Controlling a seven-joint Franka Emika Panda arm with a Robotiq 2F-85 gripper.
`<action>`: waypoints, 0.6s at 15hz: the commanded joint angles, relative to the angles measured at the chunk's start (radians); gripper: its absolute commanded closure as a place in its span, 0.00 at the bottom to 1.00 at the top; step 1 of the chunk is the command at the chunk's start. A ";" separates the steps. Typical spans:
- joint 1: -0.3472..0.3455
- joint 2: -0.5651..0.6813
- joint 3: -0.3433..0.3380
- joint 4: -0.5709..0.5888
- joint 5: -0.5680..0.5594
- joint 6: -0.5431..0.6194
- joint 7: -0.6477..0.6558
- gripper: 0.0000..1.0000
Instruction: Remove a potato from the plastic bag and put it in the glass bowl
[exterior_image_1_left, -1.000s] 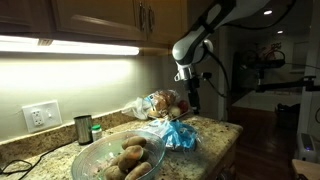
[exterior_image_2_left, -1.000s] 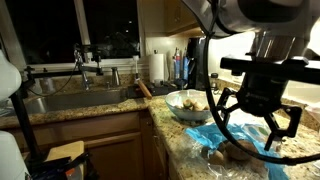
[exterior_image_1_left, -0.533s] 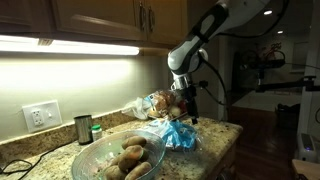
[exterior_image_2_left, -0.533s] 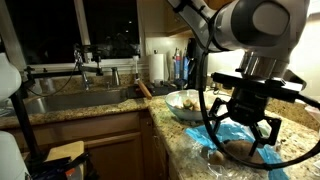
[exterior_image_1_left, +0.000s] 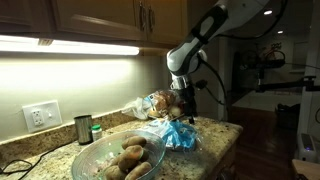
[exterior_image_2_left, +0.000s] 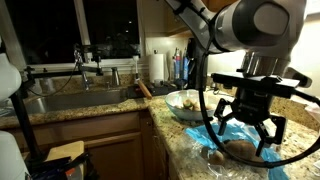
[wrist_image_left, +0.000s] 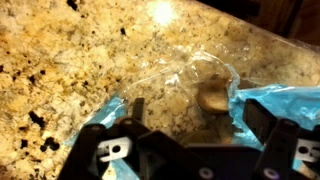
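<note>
The plastic bag lies crumpled on the granite counter, clear with a blue printed part, and a brown potato shows through it. My gripper hangs open just above the bag, one finger on each side of the potato, holding nothing. In both exterior views the gripper points down over the bag. The glass bowl stands beside the bag on the counter with several potatoes in it.
A small dark metal cup and a wall outlet are behind the bowl. A sink, a paper towel roll and bottles stand further along the counter. The counter edge is close to the bag.
The gripper has come down toward the bag over the last second and has stayed open. The bag and bowl have not moved.
</note>
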 joint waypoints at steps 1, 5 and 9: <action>-0.002 0.003 -0.011 0.007 -0.022 0.043 0.088 0.00; 0.007 0.021 -0.019 0.007 -0.044 0.075 0.175 0.00; 0.011 0.044 -0.020 0.007 -0.061 0.093 0.240 0.00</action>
